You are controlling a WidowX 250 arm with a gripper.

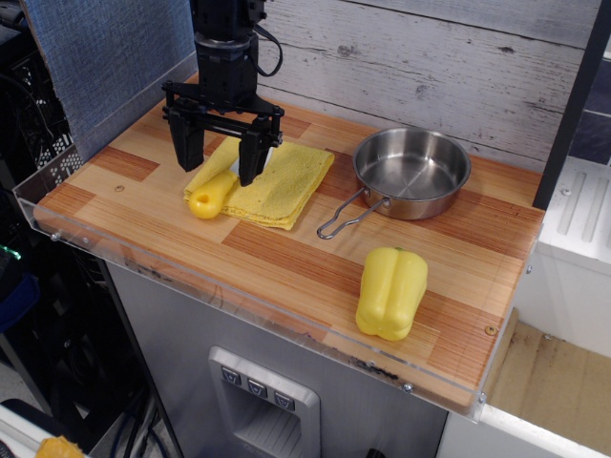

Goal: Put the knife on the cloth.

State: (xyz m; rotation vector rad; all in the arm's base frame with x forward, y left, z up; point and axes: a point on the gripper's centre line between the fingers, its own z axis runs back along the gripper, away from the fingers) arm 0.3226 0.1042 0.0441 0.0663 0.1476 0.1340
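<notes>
The knife lies on the left corner of the yellow cloth. Its chunky yellow handle points to the front left and its end hangs over the cloth's edge above the wooden table. The blade end is mostly hidden behind the gripper. My gripper hangs just above the knife and the cloth's left part. It is open wide, with one finger on each side of the knife, and holds nothing.
A steel pan with a wire handle stands to the right of the cloth. A yellow bell pepper lies near the front right. A clear plastic rim runs along the table's front and left edges. A plank wall stands behind.
</notes>
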